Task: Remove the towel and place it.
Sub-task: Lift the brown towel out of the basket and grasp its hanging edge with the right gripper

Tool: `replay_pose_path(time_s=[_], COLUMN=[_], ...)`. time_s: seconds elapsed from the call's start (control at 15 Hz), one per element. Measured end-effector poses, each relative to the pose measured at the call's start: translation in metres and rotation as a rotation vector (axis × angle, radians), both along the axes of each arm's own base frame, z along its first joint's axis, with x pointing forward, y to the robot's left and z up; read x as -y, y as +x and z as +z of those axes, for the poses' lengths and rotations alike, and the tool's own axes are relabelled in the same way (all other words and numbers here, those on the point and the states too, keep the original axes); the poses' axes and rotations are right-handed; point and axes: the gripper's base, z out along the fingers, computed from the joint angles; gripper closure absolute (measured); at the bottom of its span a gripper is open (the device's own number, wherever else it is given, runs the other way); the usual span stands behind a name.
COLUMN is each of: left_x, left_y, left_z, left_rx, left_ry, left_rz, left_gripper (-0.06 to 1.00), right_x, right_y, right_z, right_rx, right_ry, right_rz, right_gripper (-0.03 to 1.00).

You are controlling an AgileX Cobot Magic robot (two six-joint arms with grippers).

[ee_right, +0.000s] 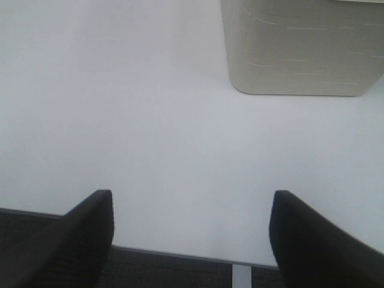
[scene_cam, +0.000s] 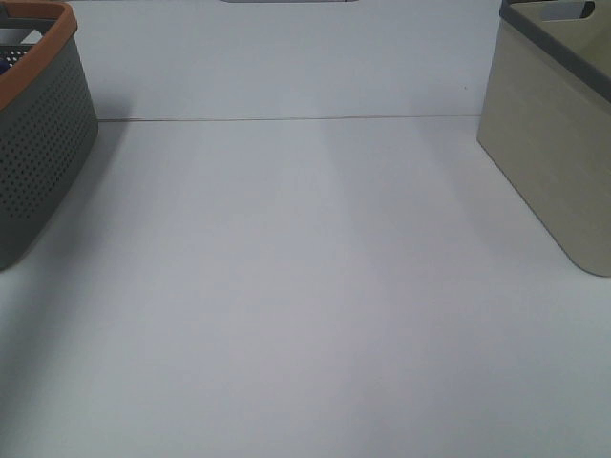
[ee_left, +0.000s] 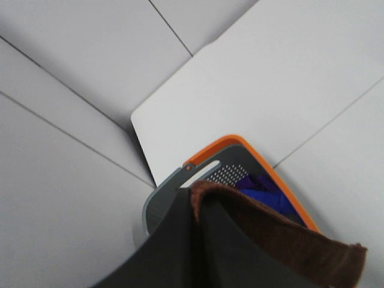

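Closest to the left wrist camera, my left gripper [ee_left: 195,207] is pressed together on the towel [ee_left: 282,240]. Its reddish-brown pile runs from the fingertips across one dark finger to a fuzzy free edge. Behind the towel lies the open top of the grey basket [ee_left: 174,207], with its orange rim and a slot handle. A blue cloth [ee_left: 264,189] sits inside that basket. A rounded corner of the white bench [ee_left: 252,90] shows just beside the basket, with grey seamed floor around it.

In the high view, the same perforated grey basket [scene_cam: 43,143] stands at the far left edge of the bench [scene_cam: 305,286]. Neither gripper nor towel appears in that view. The surface between the two containers is open, crossed by one thin seam at the back.

At the far right stands the beige bin [scene_cam: 549,162], which has a dark rim and a handle cutout.

My right gripper [ee_right: 191,201] is spread wide and holds nothing. It hangs over the near bench edge, well apart from the beige bin [ee_right: 300,54].
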Motion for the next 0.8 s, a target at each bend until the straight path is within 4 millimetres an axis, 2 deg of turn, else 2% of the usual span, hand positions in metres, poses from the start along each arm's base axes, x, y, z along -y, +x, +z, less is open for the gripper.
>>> replay_pose_path(time_s=[0.2,0.33,0.4,0.53,0.8], left_x=[0.021,0.042,0.065,0.083,0.139], left_y=[-0.008,-0.01,-0.003,0.006,0.023], left_z=[0.015,0.019,0.013,0.005,-0.016], left_rx=[0.071,0.087,0.065,0.036,-0.023], left_ry=[-0.013,-0.011,0.005,0.029,0.062], left_rz=[-0.102,-0.187,-0.268,-0.319,-0.492], left_gripper=[0.94,0.94,0.94,0.94,0.94], right_x=[-0.004,-0.011,-0.021,-0.031,-0.047], right_y=[0.0,0.009,0.022,0.034,0.072], right_z=[0.01,0.016,0.02,0.024,0.027], right_rx=[0.073,0.076,0.052,0.042,0.007], right_ry=[0.047,0.12,0.11,0.088,0.084], right_rz=[0.024,0.078,0.196,0.312,0.499], right_gripper=[0.33,0.33,0.33,0.33,0.33])
